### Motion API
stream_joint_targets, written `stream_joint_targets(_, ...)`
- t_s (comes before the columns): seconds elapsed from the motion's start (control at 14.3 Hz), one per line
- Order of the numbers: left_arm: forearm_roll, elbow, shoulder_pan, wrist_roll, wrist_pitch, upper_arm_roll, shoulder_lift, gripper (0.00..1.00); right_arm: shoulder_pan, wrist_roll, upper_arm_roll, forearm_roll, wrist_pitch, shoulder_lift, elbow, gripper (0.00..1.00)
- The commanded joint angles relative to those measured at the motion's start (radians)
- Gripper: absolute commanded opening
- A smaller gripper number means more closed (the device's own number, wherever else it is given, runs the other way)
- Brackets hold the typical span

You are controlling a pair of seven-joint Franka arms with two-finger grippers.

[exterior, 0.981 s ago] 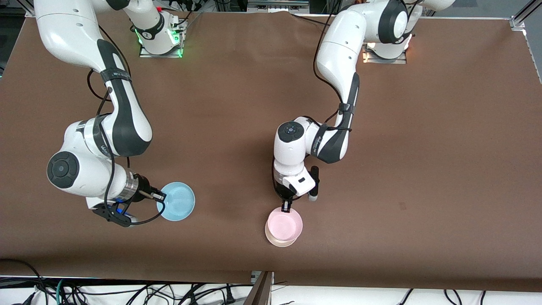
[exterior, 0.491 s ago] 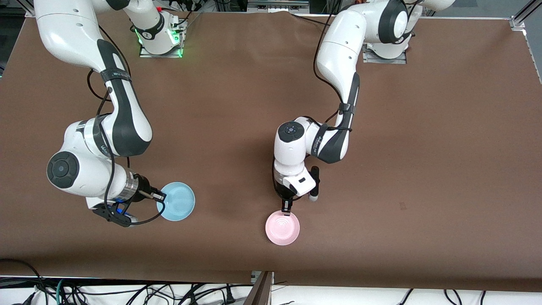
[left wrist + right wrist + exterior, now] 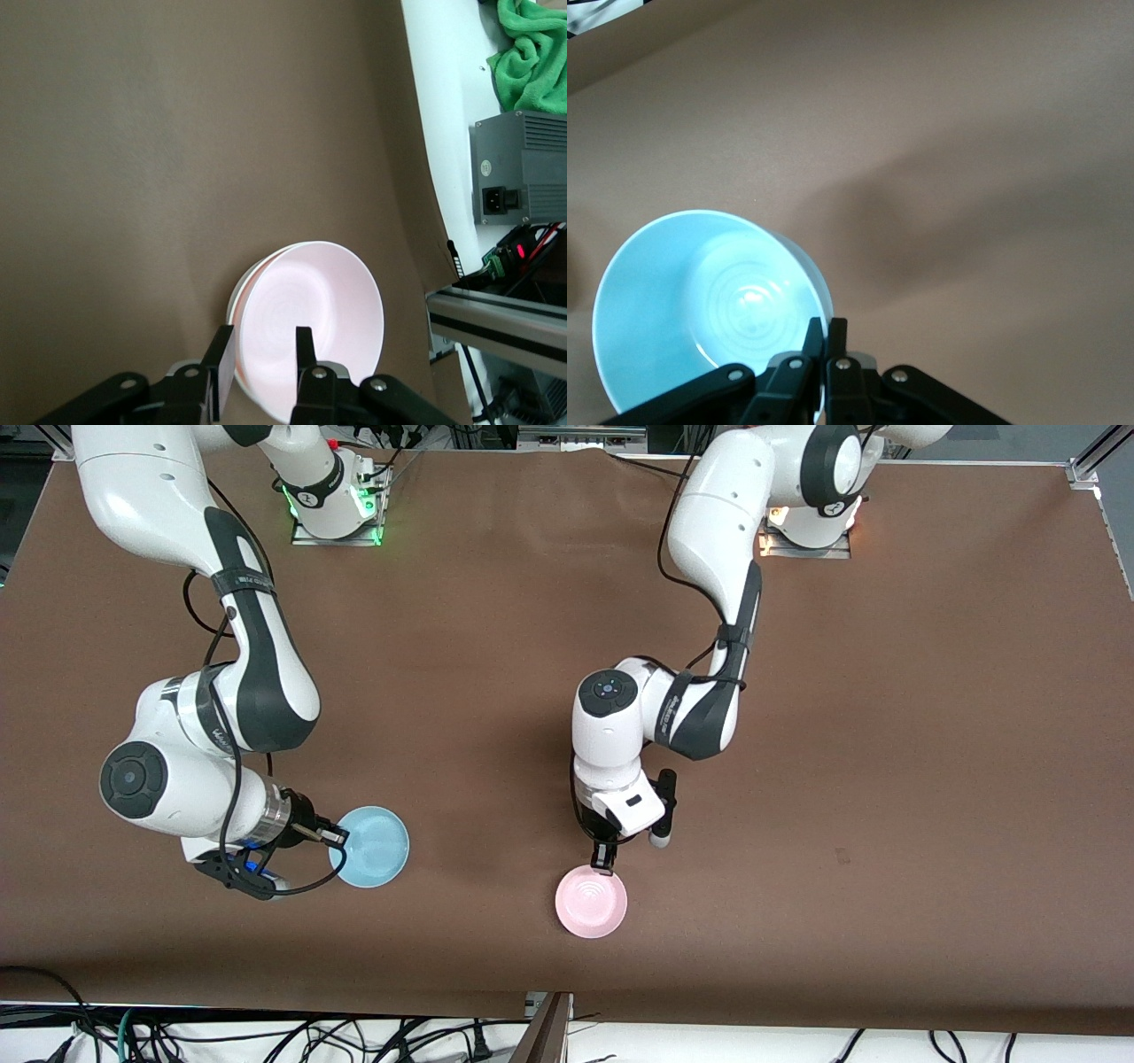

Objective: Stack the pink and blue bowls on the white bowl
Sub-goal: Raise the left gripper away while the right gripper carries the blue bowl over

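Observation:
The pale pink bowl (image 3: pixel 591 903) sits nested in the white bowl near the table's front edge. The white bowl is hidden under it in the front view. In the left wrist view only a thin white rim (image 3: pixel 236 299) shows beside the pink bowl (image 3: pixel 310 319). My left gripper (image 3: pixel 603 864) is open and empty just above the pink bowl's rim, with its fingers apart (image 3: pixel 265 336). My right gripper (image 3: pixel 340 836) is shut on the rim of the sky-blue bowl (image 3: pixel 376 850) toward the right arm's end. In the right wrist view the blue bowl (image 3: pixel 700 283) tilts at the gripper (image 3: pixel 826 324).
The brown table (image 3: pixel 886 735) ends close to the pink bowl on the camera side. Off that edge the left wrist view shows a grey power box (image 3: pixel 523 168), a green cloth (image 3: pixel 532 44) and an aluminium rail (image 3: pixel 496 323).
The pink bowl was held tilted over the white bowl, then let go, and now rests in it. My left gripper has opened and lifted a little. The right arm has not moved.

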Motion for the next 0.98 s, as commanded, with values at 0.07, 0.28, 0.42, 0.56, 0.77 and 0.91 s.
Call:
stream_joint_targets(0.07,0.009,-0.022,0.014,0.258,-0.246,-0.013,-0.182,0.36,0.056,0.131,0.002,0.007,0.090,0.057,0.026,0.00)
stream_joint_targets(0.28,-0.014,-0.030,0.078,0.500,-0.419,-0.010,-0.289,0.57,0.125,0.287,0.004,0.008,0.236,0.118,0.043,0.00)
stream_joint_targets(0.42,-0.017,-0.035,0.146,0.690,-0.488,-0.010,-0.345,0.69,0.188,0.393,0.005,0.008,0.331,0.181,0.088,0.00)
stream_joint_targets(0.56,-0.016,-0.047,0.210,0.920,-0.557,-0.007,-0.411,0.79,0.265,0.505,0.004,0.007,0.449,0.247,0.128,0.00)
stream_joint_targets(0.77,-0.017,-0.087,0.305,1.196,-0.622,-0.010,-0.472,0.81,0.334,0.604,0.004,0.008,0.593,0.307,0.168,0.00)
stream_joint_targets(0.91,-0.017,-0.130,0.336,1.298,-0.624,-0.010,-0.511,0.82,0.346,0.616,0.010,0.008,0.650,0.332,0.193,0.00)
